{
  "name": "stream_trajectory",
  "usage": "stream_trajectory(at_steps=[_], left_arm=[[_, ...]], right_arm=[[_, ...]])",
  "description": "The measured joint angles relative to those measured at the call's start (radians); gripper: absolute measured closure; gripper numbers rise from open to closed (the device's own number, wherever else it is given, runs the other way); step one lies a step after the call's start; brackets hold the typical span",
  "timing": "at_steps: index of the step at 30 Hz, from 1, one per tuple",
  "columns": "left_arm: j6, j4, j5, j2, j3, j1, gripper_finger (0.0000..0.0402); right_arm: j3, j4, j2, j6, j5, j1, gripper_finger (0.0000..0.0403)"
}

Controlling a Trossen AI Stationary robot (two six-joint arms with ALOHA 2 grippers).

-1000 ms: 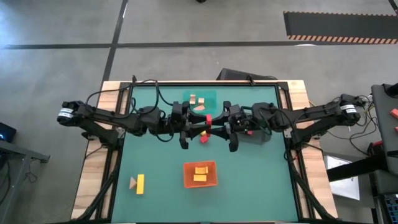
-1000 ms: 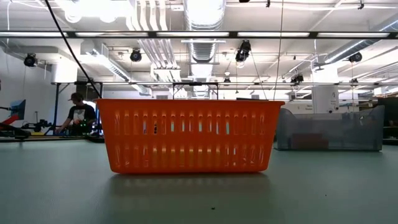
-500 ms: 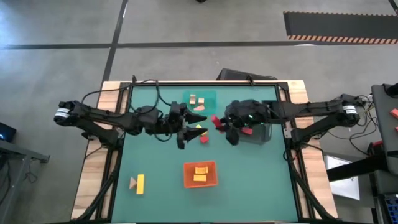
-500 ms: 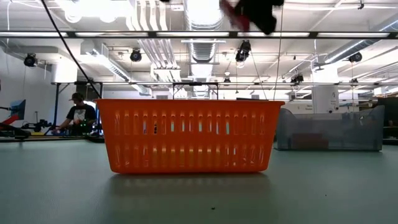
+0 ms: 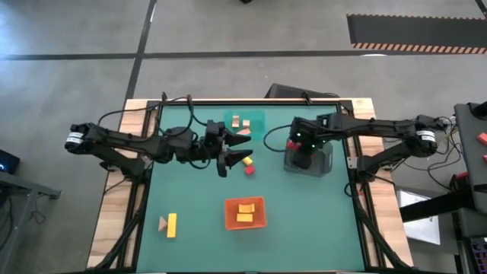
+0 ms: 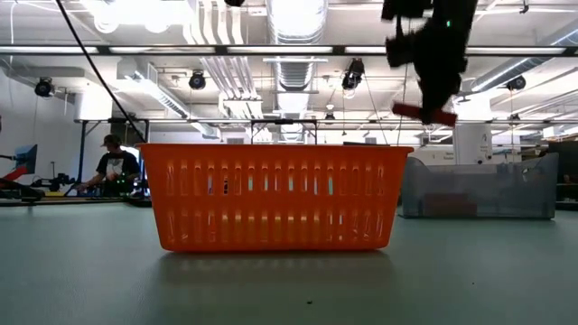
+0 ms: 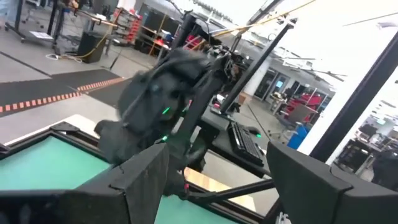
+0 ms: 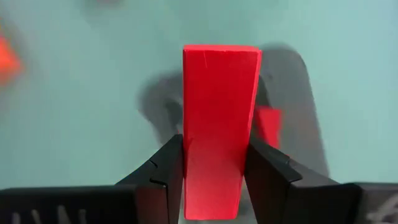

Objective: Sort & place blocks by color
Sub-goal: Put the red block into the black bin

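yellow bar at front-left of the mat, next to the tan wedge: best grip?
Judging by the high view, take the yellow bar from above, across its two long sides at mid-length. It lies flat, long axis running front to back. The tan wedge sits close on one long side, so finger room there looks tight.

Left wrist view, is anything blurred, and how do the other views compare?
Left wrist view: the other arm's dark housing is smeared by motion. Right wrist view: the red block in the right claw is sharp, background soft. Low view: ceiling lights glare.
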Motion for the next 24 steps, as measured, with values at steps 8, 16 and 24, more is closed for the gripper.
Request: stream_trajectory(at_steps=[8, 16, 24], left_arm=[[0.002, -0.001, -0.032, -0.002, 0.000, 0.006, 0.0146], [0.011, -0.004, -0.038, -0.021, 0.000, 0.006, 0.0146], [0.011, -0.009, -0.046, -0.023, -0.002, 0.008, 0.0146]], right_arm=[[-0.024, -0.105, 0.150, -0.137, -0.002, -0.015, 0.0282], [-0.024, -0.134, 0.259, -0.195, -0.003, -0.021, 0.0282], [-0.024, -0.131, 0.268, -0.198, -0.003, -0.020, 0.0218]])
